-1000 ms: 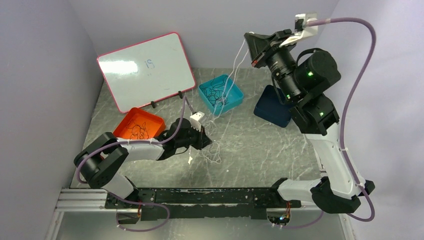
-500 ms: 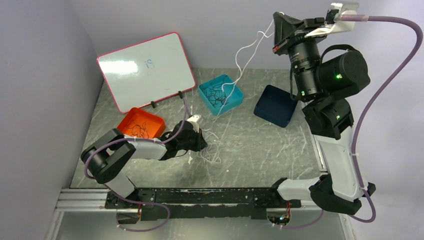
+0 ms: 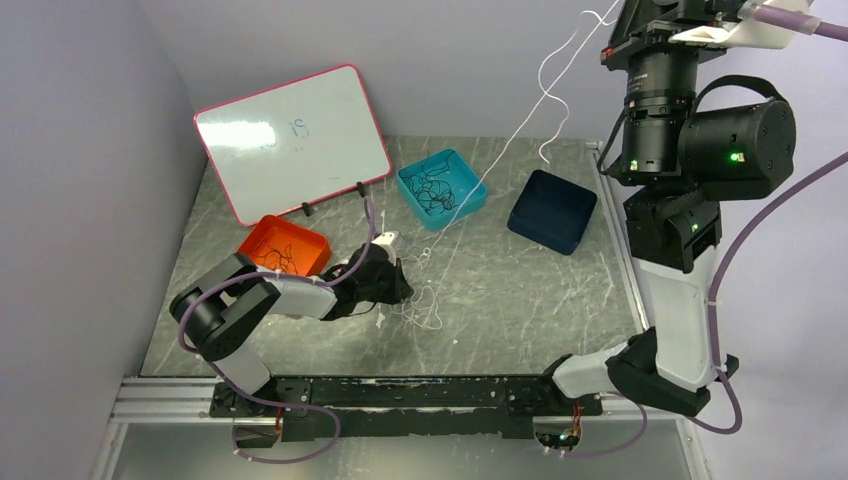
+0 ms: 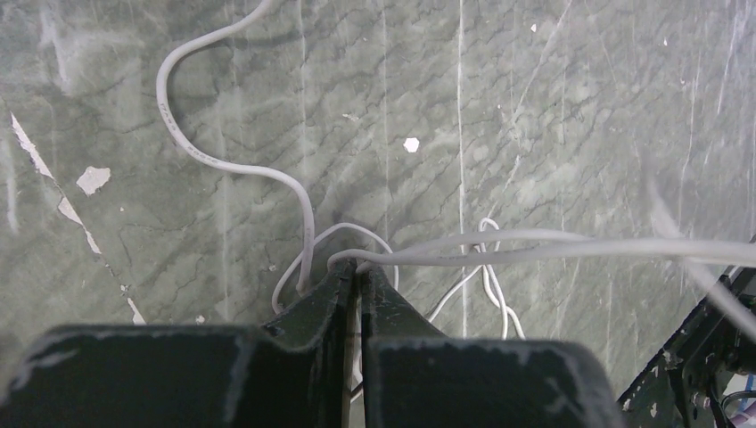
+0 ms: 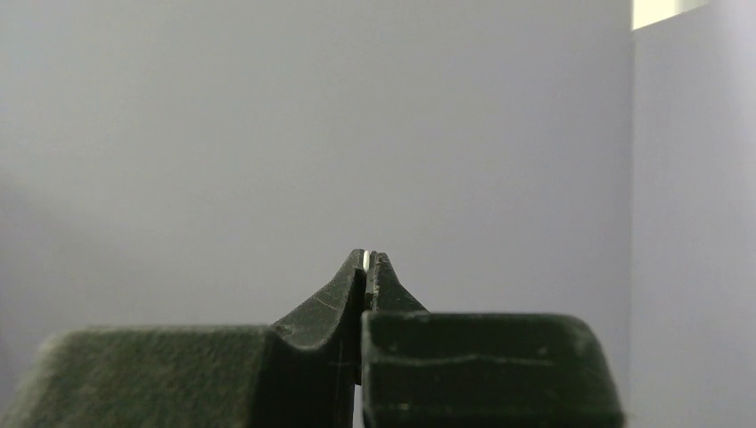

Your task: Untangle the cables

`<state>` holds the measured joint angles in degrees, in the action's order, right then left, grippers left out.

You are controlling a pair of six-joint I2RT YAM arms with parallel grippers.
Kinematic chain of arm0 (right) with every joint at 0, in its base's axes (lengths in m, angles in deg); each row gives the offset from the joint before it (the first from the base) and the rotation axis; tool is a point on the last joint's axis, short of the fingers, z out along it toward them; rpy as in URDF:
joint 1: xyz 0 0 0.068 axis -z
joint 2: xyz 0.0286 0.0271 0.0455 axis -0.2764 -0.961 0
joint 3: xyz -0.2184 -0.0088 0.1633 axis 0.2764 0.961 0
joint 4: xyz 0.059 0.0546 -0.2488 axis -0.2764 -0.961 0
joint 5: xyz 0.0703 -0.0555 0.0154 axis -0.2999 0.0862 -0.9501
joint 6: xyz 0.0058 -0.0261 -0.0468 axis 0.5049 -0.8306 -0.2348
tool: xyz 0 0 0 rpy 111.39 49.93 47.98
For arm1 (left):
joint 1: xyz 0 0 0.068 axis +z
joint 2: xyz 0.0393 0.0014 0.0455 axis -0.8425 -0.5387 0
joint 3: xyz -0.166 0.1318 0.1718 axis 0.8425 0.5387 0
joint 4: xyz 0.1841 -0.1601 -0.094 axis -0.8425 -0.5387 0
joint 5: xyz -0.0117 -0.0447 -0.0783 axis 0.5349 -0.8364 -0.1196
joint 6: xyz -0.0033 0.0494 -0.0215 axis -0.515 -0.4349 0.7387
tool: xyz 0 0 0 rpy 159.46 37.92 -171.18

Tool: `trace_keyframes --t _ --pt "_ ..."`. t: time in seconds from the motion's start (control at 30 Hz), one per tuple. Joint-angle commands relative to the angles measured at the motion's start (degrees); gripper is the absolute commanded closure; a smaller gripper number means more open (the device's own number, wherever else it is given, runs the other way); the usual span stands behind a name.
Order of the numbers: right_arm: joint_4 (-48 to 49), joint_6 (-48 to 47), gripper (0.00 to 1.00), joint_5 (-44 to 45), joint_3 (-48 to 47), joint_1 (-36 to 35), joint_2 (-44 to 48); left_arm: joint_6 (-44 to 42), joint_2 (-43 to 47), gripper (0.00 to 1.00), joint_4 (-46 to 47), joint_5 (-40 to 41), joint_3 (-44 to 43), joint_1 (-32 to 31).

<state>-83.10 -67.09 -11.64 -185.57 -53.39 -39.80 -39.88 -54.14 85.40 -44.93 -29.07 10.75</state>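
Note:
A white cable runs taut from the tabletop up to the top of the top view. Its lower end is a small loose tangle on the table. My left gripper lies low beside that tangle and is shut on the white cable, which curls over its tips. My right gripper is raised high against the back wall. It is shut, with a sliver of white cable between its tips. Black cables lie coiled in a teal tray. Dark cables lie in an orange tray.
A navy tray stands right of the teal one. A whiteboard leans at the back left. Another loop of white cable hangs above the navy tray. The right arm's column rises along the table's right edge.
My right gripper has risen and swung to the right, drawing the white cable up and straighter. My left gripper has pulled back a little to the left, still low on the table.

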Motion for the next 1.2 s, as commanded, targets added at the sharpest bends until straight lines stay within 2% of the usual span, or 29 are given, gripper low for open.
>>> trace_keyframes --t 0.0,0.13,0.4,0.63,0.9,1.17 --pt "6.94 -7.47 1.0 3.0 -3.5 0.07 -1.5 0.84 -1.5 0.93 -2.99 2.47 0.28 0.33" --pt "11.32 -13.31 1.0 4.2 -7.19 0.03 -3.15 1.23 -2.11 0.93 -3.06 2.52 0.82 0.72" --pt "22.39 -20.57 1.0 3.48 -8.22 0.07 -2.37 3.16 -4.27 0.93 -1.27 1.55 2.09 0.94" --pt "24.89 -23.31 1.0 0.35 -11.72 -0.11 -2.8 3.58 -5.81 0.93 -1.94 2.04 1.7 0.95" --pt "26.9 -27.22 1.0 0.93 -10.26 -0.74 -2.09 4.43 -6.41 0.93 -2.44 2.91 1.68 1.08" --pt "31.98 -31.93 1.0 -1.62 -12.54 -1.82 -1.87 8.53 -8.15 0.93 -2.6 2.91 2.42 2.7"
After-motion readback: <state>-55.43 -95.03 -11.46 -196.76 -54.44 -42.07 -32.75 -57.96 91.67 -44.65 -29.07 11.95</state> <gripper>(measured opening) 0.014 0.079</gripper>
